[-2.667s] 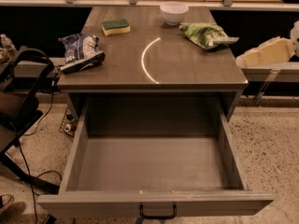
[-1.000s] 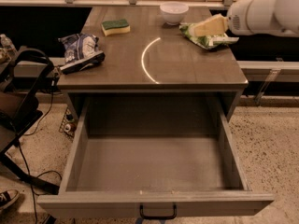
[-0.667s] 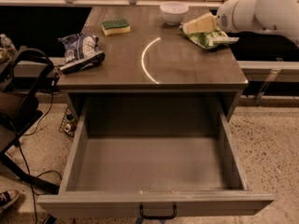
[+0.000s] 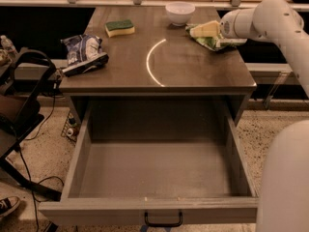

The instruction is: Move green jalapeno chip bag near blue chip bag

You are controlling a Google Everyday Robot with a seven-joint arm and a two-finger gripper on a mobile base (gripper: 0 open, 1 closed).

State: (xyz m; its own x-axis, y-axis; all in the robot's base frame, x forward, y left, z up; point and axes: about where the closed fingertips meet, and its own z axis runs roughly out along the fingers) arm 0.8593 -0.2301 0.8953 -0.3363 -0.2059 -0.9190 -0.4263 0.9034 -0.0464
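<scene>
The green jalapeno chip bag (image 4: 211, 42) lies crumpled at the back right of the brown table top, partly hidden by my gripper. My gripper (image 4: 203, 30) reaches in from the right on a white arm and sits right over the bag's back part. The blue chip bag (image 4: 83, 52) lies at the table's left edge, far from the green bag.
A white bowl (image 4: 179, 12) stands at the back middle, just left of the gripper. A green-topped yellow sponge (image 4: 119, 27) lies at the back left. The table's drawer (image 4: 159, 178) hangs wide open in front. Cables and a dark chair stand on the floor at left.
My arm came in from the right and the gripper moved left over the green bag. The bags, bowl and sponge have stayed in place.
</scene>
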